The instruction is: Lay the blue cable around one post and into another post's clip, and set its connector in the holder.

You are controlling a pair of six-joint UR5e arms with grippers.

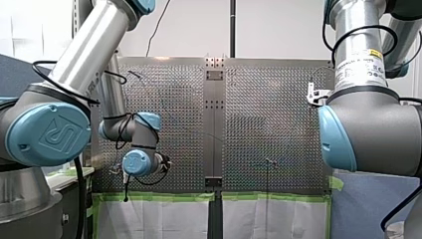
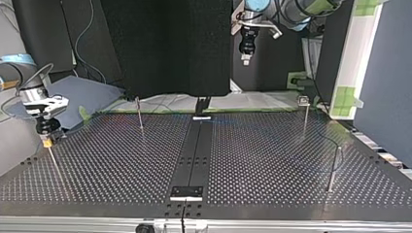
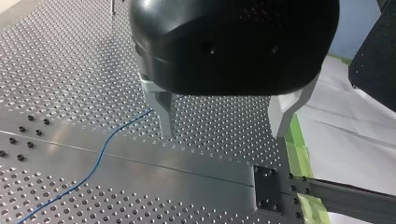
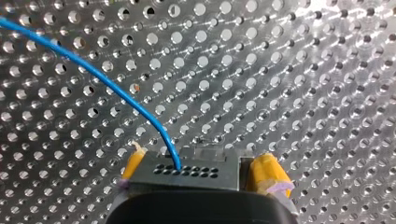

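While my right gripper clenches the black connector between its yellow pads, the blue cable leaves the connector's front face and arcs away over the perforated table. Gripping the sides, I judge, leaves the lead free to trail during routing. In the top view this gripper hangs low over the table's left edge, well apart from the post topped by a clip at the right. My left gripper is released, its metal fingers spread wide, hovering above a stretch of cable lying flat on the table, probably ready to guide it. On my right arm a white label carries print too small to read. A blue joint cap bears the Universal Robots logo.
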